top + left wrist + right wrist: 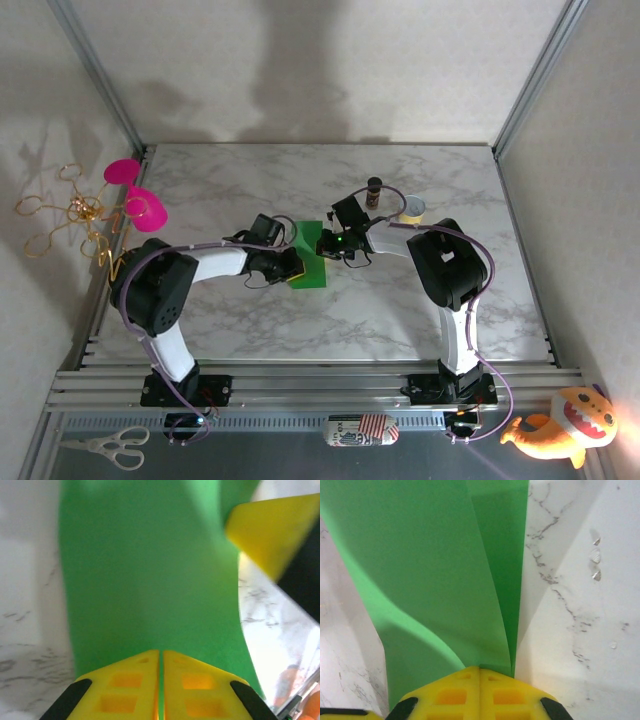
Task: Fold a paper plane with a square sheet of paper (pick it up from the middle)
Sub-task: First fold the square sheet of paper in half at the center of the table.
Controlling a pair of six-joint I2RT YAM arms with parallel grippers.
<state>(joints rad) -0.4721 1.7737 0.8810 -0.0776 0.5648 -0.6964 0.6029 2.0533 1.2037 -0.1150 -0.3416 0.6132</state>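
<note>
Top external view: a marble-patterned table point(250, 310) carries two arms bent inward toward its middle, the left arm point(165, 285) reaching from one side and the right arm point(450, 265) from the other. Between them lies the sheet of paper point(311, 258), bright green and already doubled into a narrow strip near the table's centre. The left gripper point(291, 267) meets its near-left edge and the right gripper point(327, 243) its far-right edge.

From the left wrist, the yellow fingers point(125, 685) are pressed together on the paper's edge – a thin green line shows in the seam – and the sheet point(150, 570) spreads away from them, with the other gripper's yellow finger at the upper right.

From the right wrist, the jaws are likewise pinched on the sheet point(430, 570), which shows an overlapping fold and a curled lower layer.

Behind the right gripper stand a small dark bottle point(375, 190) and a tape roll point(412, 209).
</note>
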